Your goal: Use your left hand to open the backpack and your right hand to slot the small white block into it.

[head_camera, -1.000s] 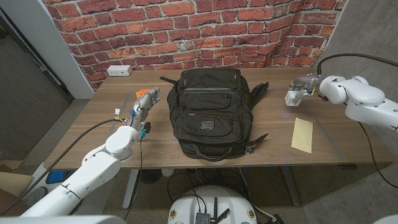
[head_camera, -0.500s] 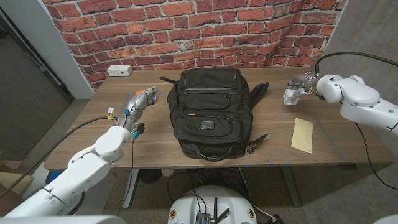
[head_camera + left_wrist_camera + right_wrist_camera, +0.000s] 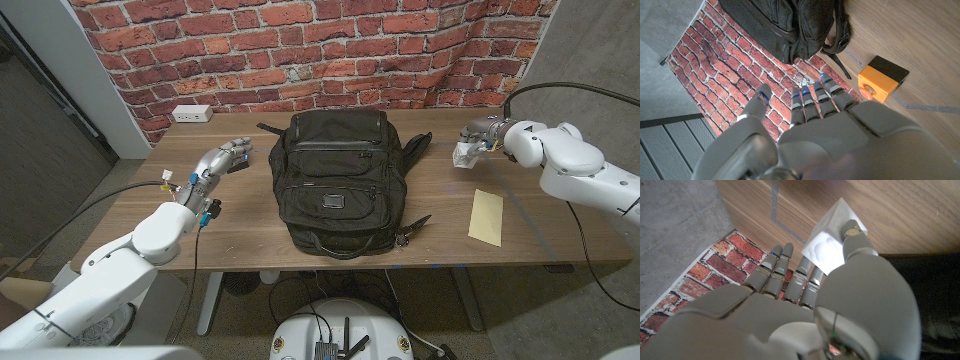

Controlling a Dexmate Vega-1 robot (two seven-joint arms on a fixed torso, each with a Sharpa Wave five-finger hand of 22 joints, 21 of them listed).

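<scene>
Head view, right hand (image 3: 478, 140) pinching small white block (image 3: 466, 153), left hand (image 3: 226, 156) empty w/ fingers spread, beside backpack (image 3: 337, 180)

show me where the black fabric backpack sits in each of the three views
Head view: the black fabric backpack lies mid-table between both arms.
Left wrist view: it sits along the upper edge, beyond the left hand.
Right wrist view: a dark strip of it shows beside the right hand.
Shared landmark: the red brick wall.
</scene>
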